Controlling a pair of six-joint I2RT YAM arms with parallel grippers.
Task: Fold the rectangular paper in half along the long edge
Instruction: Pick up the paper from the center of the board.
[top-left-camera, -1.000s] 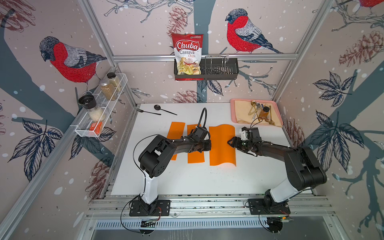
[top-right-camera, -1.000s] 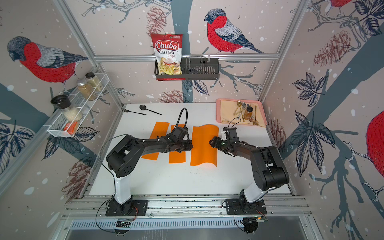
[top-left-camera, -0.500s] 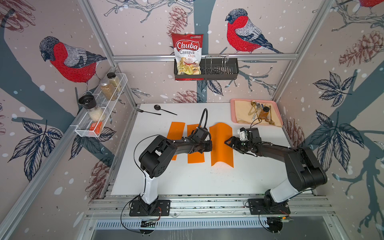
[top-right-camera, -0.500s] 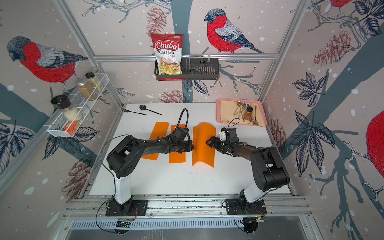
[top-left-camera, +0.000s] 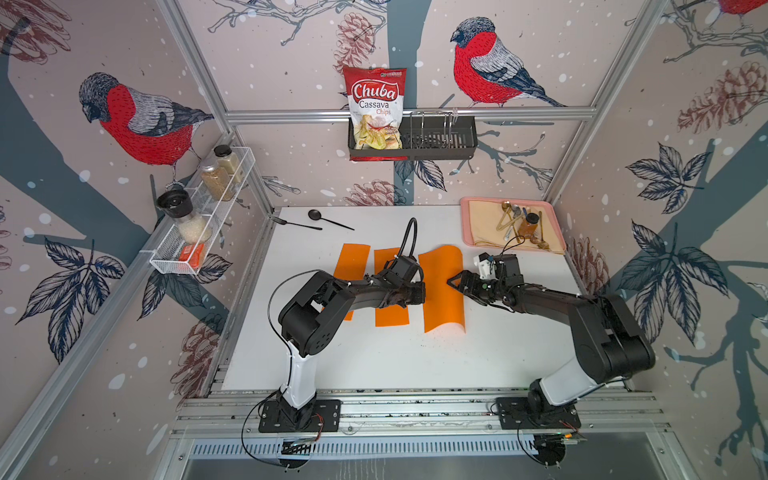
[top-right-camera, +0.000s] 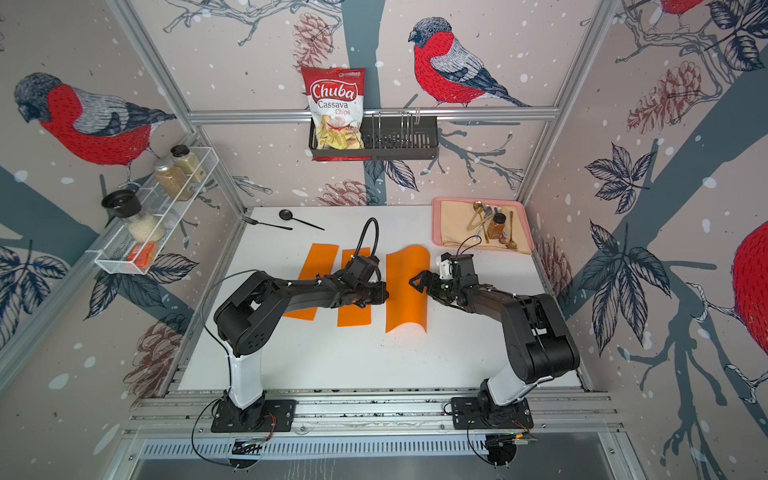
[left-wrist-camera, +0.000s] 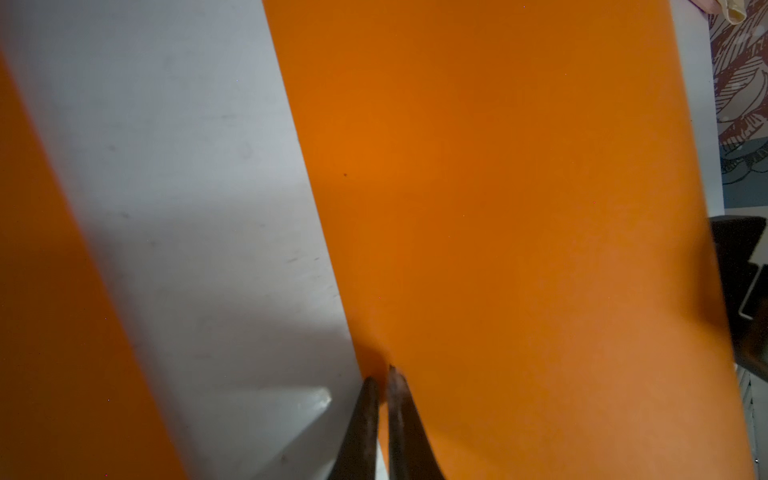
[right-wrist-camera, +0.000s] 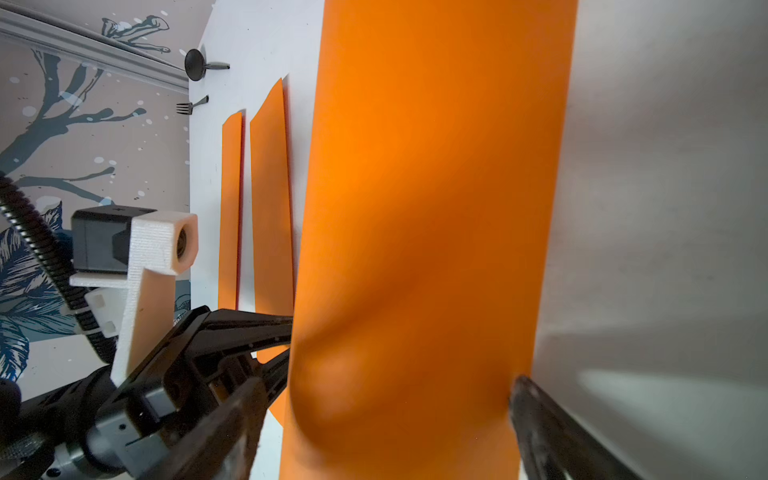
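The orange rectangular paper (top-left-camera: 442, 291) (top-right-camera: 407, 291) lies in the middle of the white table, its right long side curled up off the surface. My left gripper (top-left-camera: 419, 293) (left-wrist-camera: 381, 376) is shut, its tips resting at the paper's left long edge; I cannot tell whether they pinch it. My right gripper (top-left-camera: 453, 282) (right-wrist-camera: 390, 382) stands open at the paper's right side. In the right wrist view the paper (right-wrist-camera: 415, 208) bulges between the spread fingers, and one fingertip (right-wrist-camera: 523, 395) is at its edge.
Two narrower orange strips (top-left-camera: 355, 270) (top-left-camera: 390, 307) lie left of the paper, partly under my left arm. A pink tray (top-left-camera: 467, 232) with cloth and cutlery sits at the back right. A black spoon (top-left-camera: 316, 215) and fork (top-left-camera: 291, 223) lie at the back left.
My right gripper has opened wider at the paper's right edge. The raised half swung left, then moved a little further left. My left gripper stayed in place.
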